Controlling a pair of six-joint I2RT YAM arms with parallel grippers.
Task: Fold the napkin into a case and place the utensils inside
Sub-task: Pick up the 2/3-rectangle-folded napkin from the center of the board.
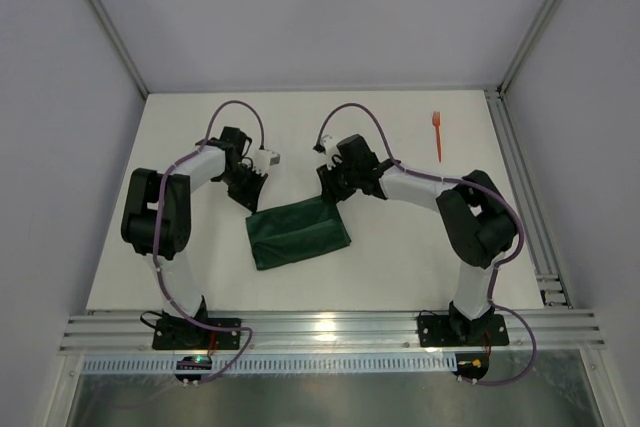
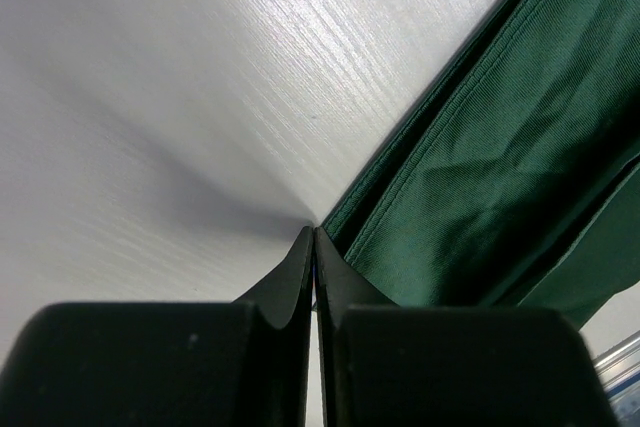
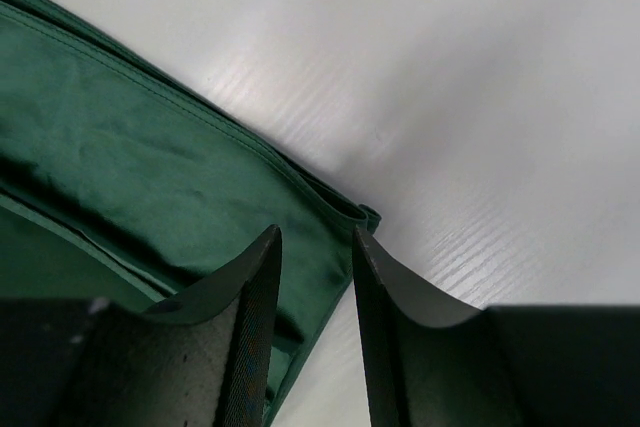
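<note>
**While Lying Folded Between Two Arms: Napkin, Grippers, Fork**

Though plain, listed first as largest: white table [image 1: 400, 267], bearing all items below.

Item: left arm [image 1: 160, 217], black and white, reaching from the near edge toward the middle of the table. Companion piece, right arm [image 1: 480, 222], likewise bent inward from the opposite side.

Item: napkin [image 1: 298, 234], dark green cloth, folded to a flat oblong of several layers. Placed at mid-table between the two arms, slightly skewed, with hemmed edges showing in both wrist views.

Item: left gripper [image 2: 315, 232]. Jaws pressed together, no cloth seen between them. Tips down at the table surface, right against the napkin's hemmed edge at its far-left corner. Unclear whether any thread of the hem is caught.

Item: right gripper [image 3: 315, 237]. Jaws apart, clamped on nothing. Positioned at the napkin's far-right corner, one finger over the green cloth, the other over bare table just beside the corner.

Item: fork [image 1: 437, 135], small, thin, bright orange. Lying flat at the far right of the table, lengthwise away from the arms, well apart from the napkin and from both grippers.
</note>
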